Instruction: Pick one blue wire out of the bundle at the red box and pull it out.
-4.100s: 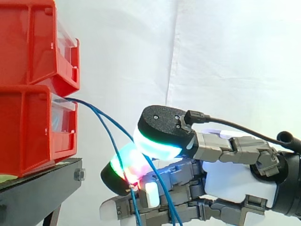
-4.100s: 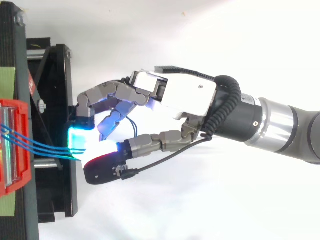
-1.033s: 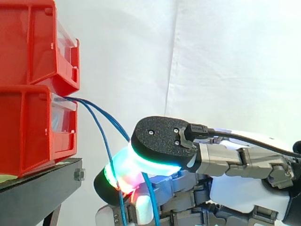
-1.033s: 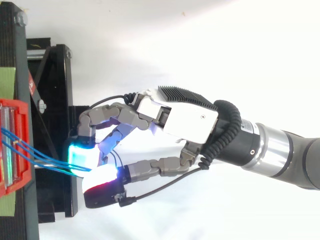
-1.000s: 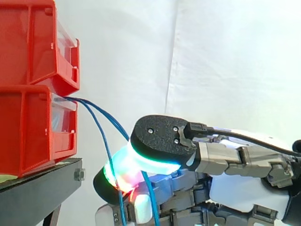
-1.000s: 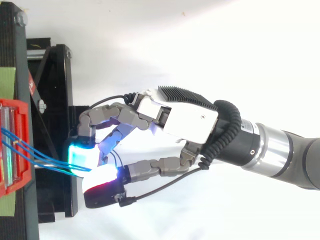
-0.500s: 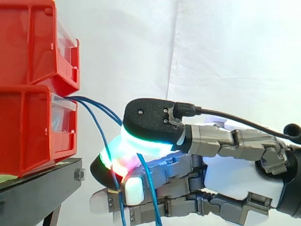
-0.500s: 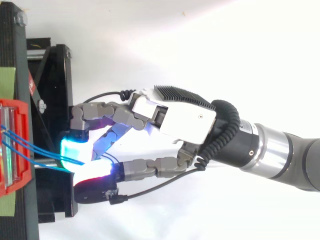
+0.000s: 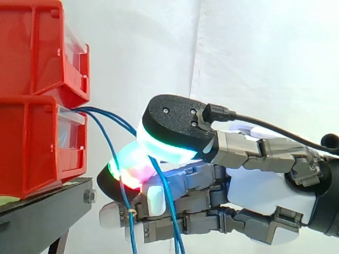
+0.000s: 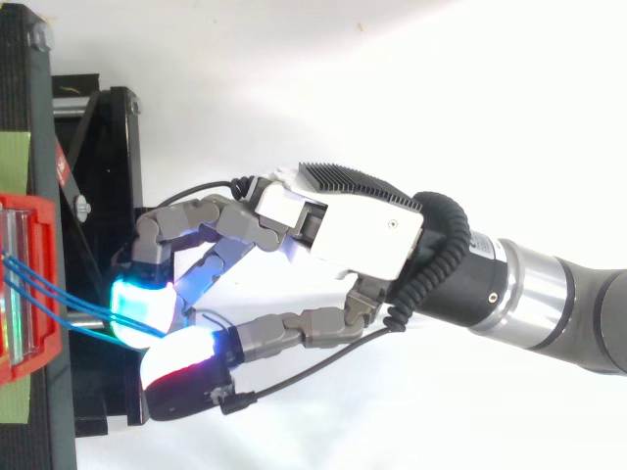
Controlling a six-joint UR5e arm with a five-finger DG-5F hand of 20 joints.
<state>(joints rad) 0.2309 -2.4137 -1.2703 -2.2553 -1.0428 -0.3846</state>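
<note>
Side view: 2 red bins stacked at left, upper bin [image 9: 32, 47] on lower bin [image 9: 32, 143], both on a black stand [image 9: 47, 209], white curtain [image 9: 254, 63] behind. Blue wires [image 9: 95, 112] leave the front lip of the lower bin, arc down to the right and run into the hand [image 9: 259, 193], then hang on below it and out past the bottom edge. 3 strands can be told apart here.

Hand comes in from the right, just beside the bins and not touching them. Fingers curled, thumb pad [image 9: 172, 129] glowing green-cyan on top, a finger pad [image 9: 124, 172] glowing red-green under it, the 2 pressed together with wire between them. So the hand is clamped on the blue wires. Cannot tell if all 3 strands are caught or just some, since 1 strand seems to pass across the front of the lower pad.

Top view: wires slope from the red bin toward a cyan pad [image 10: 137, 304], over the stand.
</note>
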